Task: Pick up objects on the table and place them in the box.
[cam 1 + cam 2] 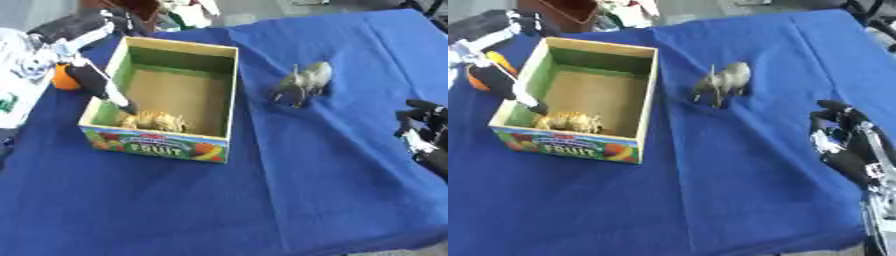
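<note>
The open cardboard box [229, 95] with green inner walls and a "FRUIT" label stands on the blue cloth at the left. A tan striped toy animal [156, 121] lies inside it at the front left corner. My left hand [92, 76] hangs over the box's left wall, open, with one straight finger tip [128, 106] just beside the tan toy. A grey toy elephant [304, 82] stands on the cloth to the right of the box. My right hand [847, 144] hovers open at the right edge, away from the elephant and holding nothing.
An orange round thing [61, 80] sits just outside the box's left wall, partly behind my left hand. My white left arm shows at the far left. Clutter shows beyond the table's far edge. Bare blue cloth [219, 200] fills the front.
</note>
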Robot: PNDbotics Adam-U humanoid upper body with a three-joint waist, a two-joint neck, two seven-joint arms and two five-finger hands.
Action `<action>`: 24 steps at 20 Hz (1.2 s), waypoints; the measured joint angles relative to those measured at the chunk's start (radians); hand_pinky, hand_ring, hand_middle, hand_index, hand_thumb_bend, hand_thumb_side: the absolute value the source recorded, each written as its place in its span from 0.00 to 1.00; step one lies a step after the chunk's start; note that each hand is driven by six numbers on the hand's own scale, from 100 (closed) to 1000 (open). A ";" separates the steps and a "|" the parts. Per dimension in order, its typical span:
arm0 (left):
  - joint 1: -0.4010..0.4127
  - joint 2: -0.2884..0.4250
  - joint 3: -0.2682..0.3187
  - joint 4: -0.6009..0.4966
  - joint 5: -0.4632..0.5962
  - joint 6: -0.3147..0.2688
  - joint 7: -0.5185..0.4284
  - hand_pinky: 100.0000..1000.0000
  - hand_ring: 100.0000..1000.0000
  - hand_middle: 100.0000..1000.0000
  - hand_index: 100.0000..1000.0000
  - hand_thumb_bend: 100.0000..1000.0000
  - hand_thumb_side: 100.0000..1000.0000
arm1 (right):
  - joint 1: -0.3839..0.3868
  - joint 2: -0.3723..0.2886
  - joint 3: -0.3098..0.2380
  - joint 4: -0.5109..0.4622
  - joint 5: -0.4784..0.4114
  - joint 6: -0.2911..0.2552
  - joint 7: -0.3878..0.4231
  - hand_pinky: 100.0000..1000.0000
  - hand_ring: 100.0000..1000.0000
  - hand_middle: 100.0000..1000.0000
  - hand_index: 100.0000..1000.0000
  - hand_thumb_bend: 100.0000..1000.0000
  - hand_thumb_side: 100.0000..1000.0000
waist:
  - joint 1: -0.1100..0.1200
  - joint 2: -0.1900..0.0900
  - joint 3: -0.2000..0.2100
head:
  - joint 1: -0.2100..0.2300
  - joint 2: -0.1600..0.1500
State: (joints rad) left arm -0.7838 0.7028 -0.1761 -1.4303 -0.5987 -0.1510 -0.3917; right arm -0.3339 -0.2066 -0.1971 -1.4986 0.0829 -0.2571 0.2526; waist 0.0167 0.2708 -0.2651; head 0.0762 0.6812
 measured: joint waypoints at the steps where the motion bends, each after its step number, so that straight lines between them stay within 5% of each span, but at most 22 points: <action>1: 0.006 0.010 0.014 -0.001 0.000 0.014 0.013 0.73 0.75 0.76 0.82 0.85 0.15 | 0.000 0.000 0.000 0.000 0.000 0.000 0.000 0.55 0.77 0.55 0.80 0.00 0.20 | 0.000 0.000 0.001 | -0.001 -0.002; 3: 0.017 0.027 0.048 0.003 -0.005 0.044 0.043 0.71 0.72 0.74 0.80 0.77 0.00 | 0.001 0.000 -0.001 0.000 0.002 0.000 -0.001 0.55 0.77 0.55 0.80 0.00 0.19 | 0.000 0.000 0.005 | -0.004 -0.005; 9: 0.067 0.070 0.134 0.058 -0.024 0.151 0.153 0.68 0.69 0.72 0.78 0.80 0.05 | 0.005 0.000 -0.006 0.000 0.002 0.001 -0.004 0.55 0.77 0.55 0.80 0.00 0.19 | 0.000 0.000 0.013 | -0.013 -0.006; 14: 0.087 0.073 0.124 0.151 -0.005 0.217 0.263 0.68 0.69 0.72 0.78 0.79 0.04 | 0.005 -0.001 -0.006 0.003 0.002 0.000 -0.004 0.55 0.77 0.55 0.80 0.00 0.19 | -0.005 0.000 0.014 | -0.016 -0.006; 24: 0.045 0.052 0.086 0.324 -0.004 0.222 0.349 0.66 0.68 0.71 0.78 0.80 0.05 | 0.004 -0.001 -0.005 0.011 0.002 -0.005 -0.003 0.55 0.77 0.55 0.80 0.00 0.19 | -0.024 0.009 0.015 | -0.013 -0.006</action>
State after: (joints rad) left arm -0.7384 0.7548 -0.0899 -1.1064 -0.6024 0.0709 -0.0424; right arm -0.3303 -0.2072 -0.2025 -1.4879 0.0854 -0.2616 0.2497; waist -0.0069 0.2794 -0.2500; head 0.0632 0.6753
